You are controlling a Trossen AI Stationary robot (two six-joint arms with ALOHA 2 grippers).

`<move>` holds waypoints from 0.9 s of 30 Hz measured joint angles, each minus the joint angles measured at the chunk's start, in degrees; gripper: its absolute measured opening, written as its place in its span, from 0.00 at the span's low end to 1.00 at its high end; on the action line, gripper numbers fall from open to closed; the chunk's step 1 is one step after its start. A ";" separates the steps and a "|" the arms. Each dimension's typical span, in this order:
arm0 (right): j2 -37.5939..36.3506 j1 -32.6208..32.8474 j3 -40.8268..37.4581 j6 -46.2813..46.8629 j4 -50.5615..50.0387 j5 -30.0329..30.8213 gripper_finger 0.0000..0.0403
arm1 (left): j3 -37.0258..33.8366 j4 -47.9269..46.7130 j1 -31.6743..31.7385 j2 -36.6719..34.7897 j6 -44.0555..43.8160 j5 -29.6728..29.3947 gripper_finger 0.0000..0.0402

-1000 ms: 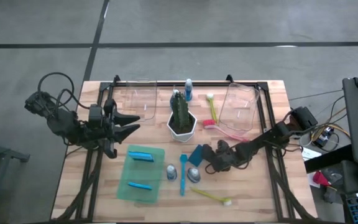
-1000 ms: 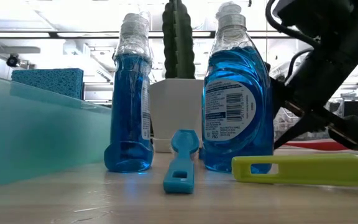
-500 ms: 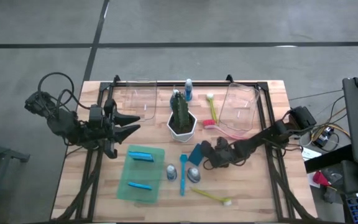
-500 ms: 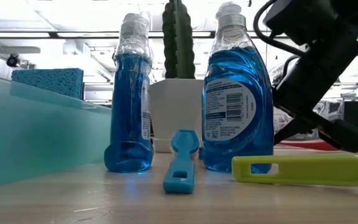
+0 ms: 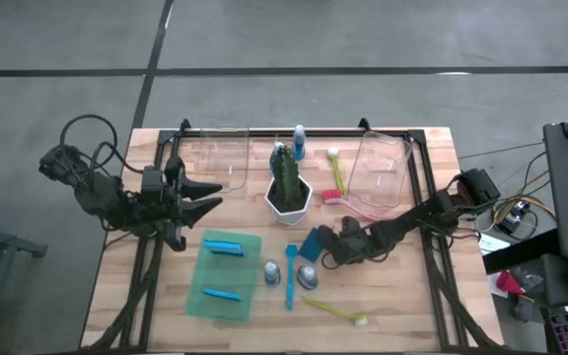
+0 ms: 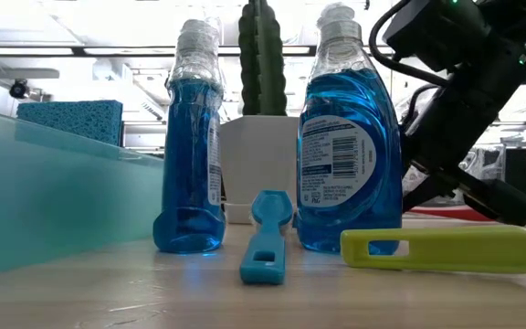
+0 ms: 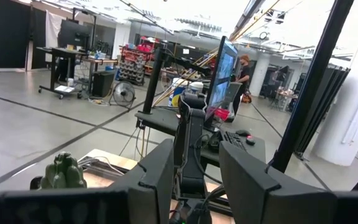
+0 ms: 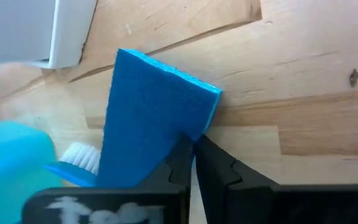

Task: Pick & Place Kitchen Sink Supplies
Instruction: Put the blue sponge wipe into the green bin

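High view: my right gripper (image 5: 325, 248) sat low at mid-table, just beside the dark blue sponge (image 5: 311, 244) in front of the cactus pot (image 5: 288, 205). In the right wrist view the fingers (image 8: 179, 163) were pressed nearly together on the edge of the sponge (image 8: 148, 118), pinching it; I judged this a grasp in hand, with no placement made.

Progress, as I read it: 2 sponges (image 5: 223, 247) lay on the green tray (image 5: 252, 296), so part of the job looked done. Left on the wood were 2 bottles (image 5: 272, 273) near the tray, a blue brush (image 5: 289, 274) between them, a yellow brush (image 5: 335, 311) at the near edge, a third bottle (image 5: 299, 143) at the back, and a pink brush (image 5: 363, 210) partly under the right clear bin (image 5: 381, 168). Both bins appeared to hold nothing.

My left gripper (image 5: 207, 194) waited spread over the table's left side.

Hard to make out: the low view hid the sponge behind the bottles (image 6: 350, 146). I could not tell whether the sponge was lifted or resting on the wood.
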 joint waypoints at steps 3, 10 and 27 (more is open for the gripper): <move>-0.11 0.00 -0.03 -1.73 -0.05 -0.01 0.02 | 0.00 0.02 0.01 0.00 0.00 0.00 0.30; -3.16 0.13 -0.30 -7.08 -1.14 1.14 0.02 | -0.01 0.24 0.01 -0.02 0.02 0.00 0.30; -18.54 0.13 -0.23 -19.69 -5.02 9.07 0.02 | -0.02 0.20 0.01 -0.02 -0.23 0.00 0.30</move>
